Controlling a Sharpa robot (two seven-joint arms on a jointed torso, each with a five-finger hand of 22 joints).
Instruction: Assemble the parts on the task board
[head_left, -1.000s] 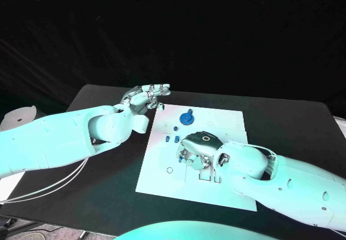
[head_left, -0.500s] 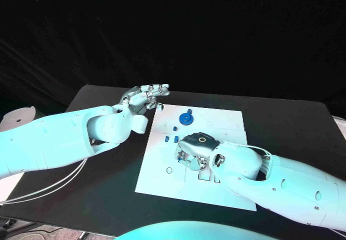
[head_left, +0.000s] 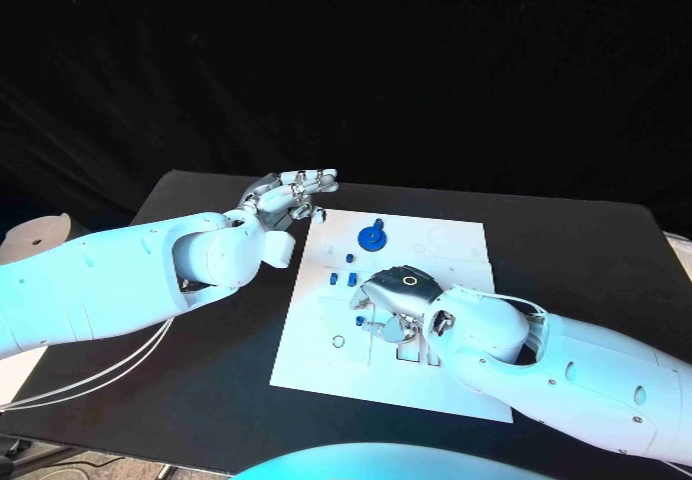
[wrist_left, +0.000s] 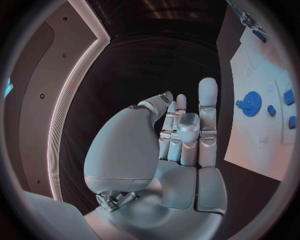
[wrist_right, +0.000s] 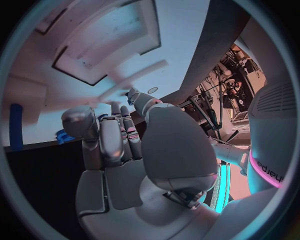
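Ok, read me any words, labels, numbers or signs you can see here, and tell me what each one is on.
None can be read.
The white task board carries faint outlines but no legible lettering.
The blue gear and the small blue parts show no markings.

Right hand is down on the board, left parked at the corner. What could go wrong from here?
1. The right hand hangs low over the task board, with small blue parts close beside its fingers; a sideways move might knock them.
2. The hand hides the board under it in the head view, so alignment there cannot be checked.
3. The left hand sits open at the board's far corner, not pressing it; the board might slide.
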